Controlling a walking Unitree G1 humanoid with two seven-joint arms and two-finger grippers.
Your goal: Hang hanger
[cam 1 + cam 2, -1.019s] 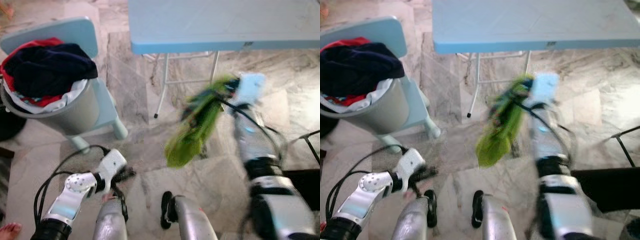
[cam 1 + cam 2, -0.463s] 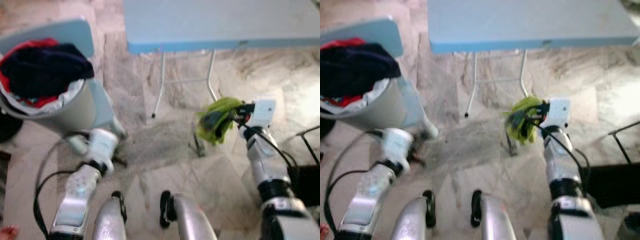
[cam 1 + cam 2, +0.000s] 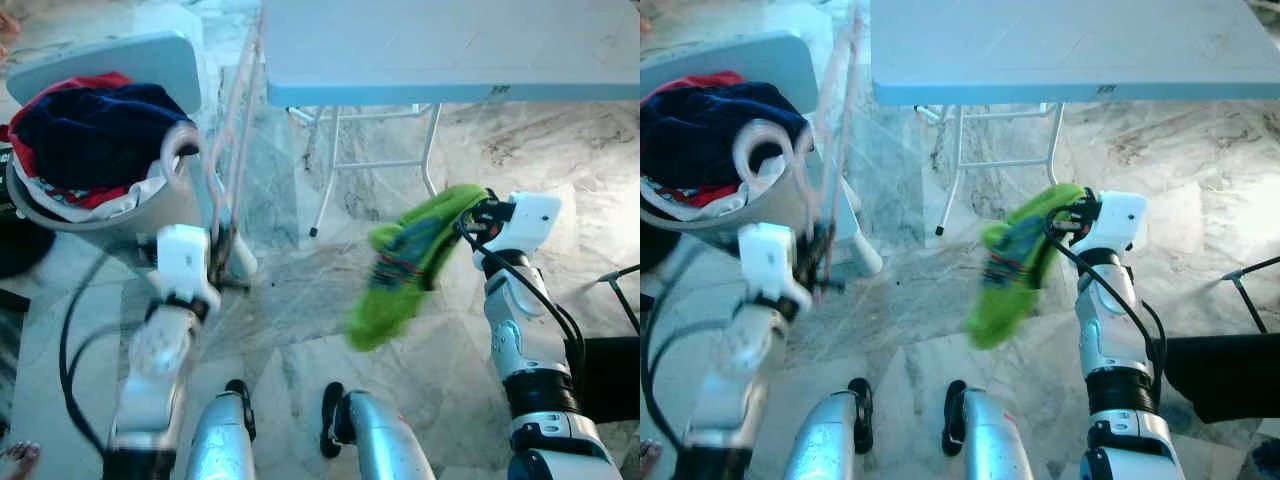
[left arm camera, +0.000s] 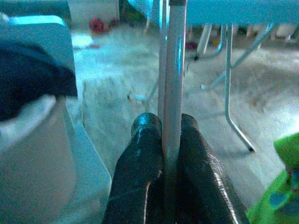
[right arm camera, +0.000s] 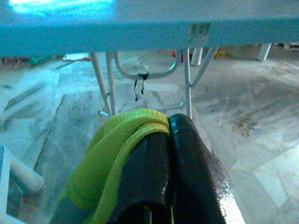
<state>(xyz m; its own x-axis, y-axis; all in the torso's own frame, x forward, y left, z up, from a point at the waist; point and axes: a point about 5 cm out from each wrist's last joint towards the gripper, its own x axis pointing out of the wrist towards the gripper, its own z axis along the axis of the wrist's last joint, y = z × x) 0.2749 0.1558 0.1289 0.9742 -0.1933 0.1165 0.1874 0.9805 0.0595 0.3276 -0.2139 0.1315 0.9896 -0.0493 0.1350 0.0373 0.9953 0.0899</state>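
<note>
Green cloth (image 3: 1015,262) in right tool (image 3: 1068,222)

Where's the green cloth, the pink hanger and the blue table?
green cloth (image 3: 400,270), left eye view, middle of the hanging fabric
pink hanger (image 3: 760,150), right eye view, its hook loop
blue table (image 3: 450,45), left eye view, bare tabletop

legible text: none | table (image 3: 450,50): small dark sticker on front edge (image 3: 497,90), too small and blurred to read | same edge seen from right wrist: pale label (image 5: 198,33), print not resolvable | green cloth (image 3: 410,260): coloured pattern only, no letters made out
</note>
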